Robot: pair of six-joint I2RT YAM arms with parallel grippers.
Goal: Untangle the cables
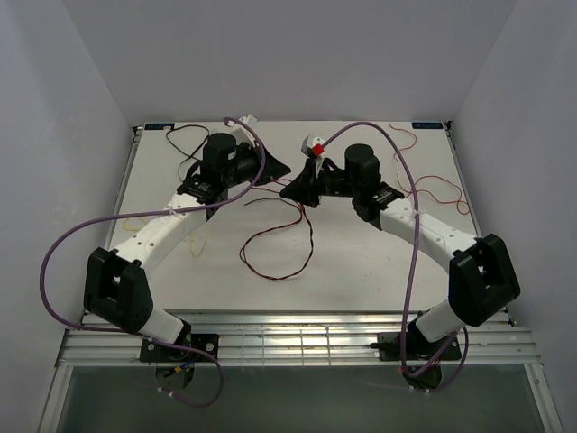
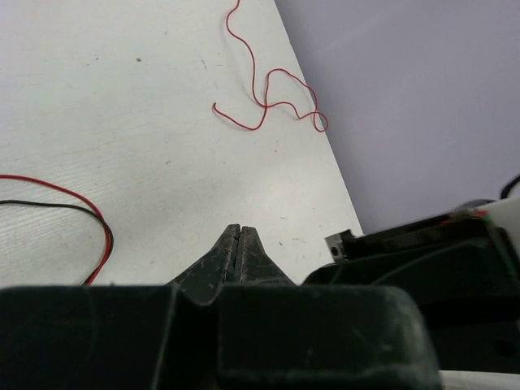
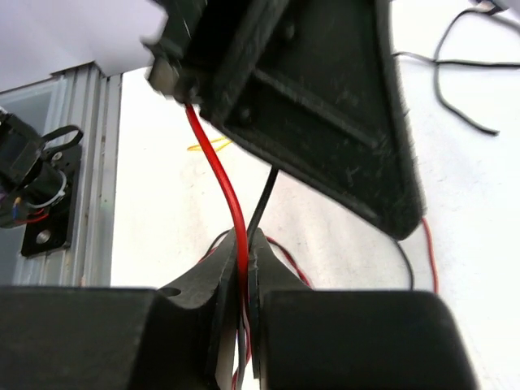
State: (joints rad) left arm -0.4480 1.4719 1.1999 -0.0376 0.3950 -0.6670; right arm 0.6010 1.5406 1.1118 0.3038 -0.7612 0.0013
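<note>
My right gripper [image 1: 290, 189] [image 3: 248, 236] is shut on a red cable [image 3: 223, 179] and a black cable [image 3: 260, 203], lifted above the table's middle. Both run up to my left gripper [image 1: 284, 167] [image 3: 325, 97], which hangs close above and is shut [image 2: 240, 229] on them. The red-and-black pair drops in a loop onto the table [image 1: 288, 239] and shows at the left of the left wrist view [image 2: 81, 207]. A loose red cable [image 1: 437, 185] [image 2: 268, 97] lies at the right. A black cable [image 1: 185, 144] lies at the back left. A yellow cable [image 1: 194, 239] lies under my left arm.
The white table [image 1: 361, 262] is enclosed by grey walls on three sides. A metal rail [image 1: 297, 338] runs along the near edge by the arm bases. Thick purple arm cables [image 1: 63, 262] arc out at both sides.
</note>
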